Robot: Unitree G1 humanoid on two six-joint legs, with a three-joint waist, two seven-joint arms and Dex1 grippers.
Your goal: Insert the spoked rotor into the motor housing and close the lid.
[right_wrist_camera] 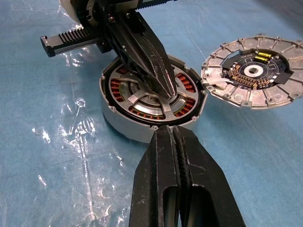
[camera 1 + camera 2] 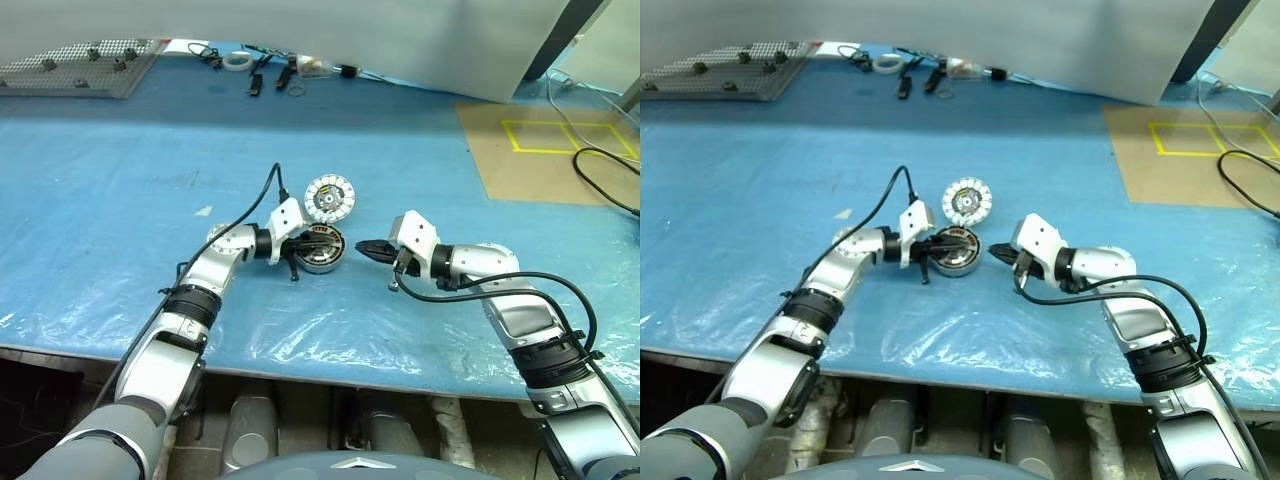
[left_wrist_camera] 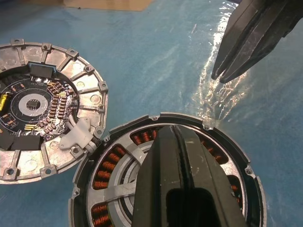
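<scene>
housing: shallow round metal motor housing with copper windings, sitting centre frame in the head views on the blue plastic-covered counter
rotor: black spoked rotor looks already dropped in, dark rim and pale spokes showing over the windings
lid: round silver-white segmented lid lying face up just behind the housing, rim touching or nearly touching it, not on yet
left tool: clenched, nothing in it, tips pressing down around the hub area, guessing it's seating the rotor
right tool: clenched and empty too, parked just right of the housing rim
risk 1: pushing off-centre could cock the rotor so the lid won't sit flat
risk 2: sideways shove slides the housing on that slick plastic, bumps the lid away
risk 3: clenched tips poking between spokes could scrape the windings
</scene>
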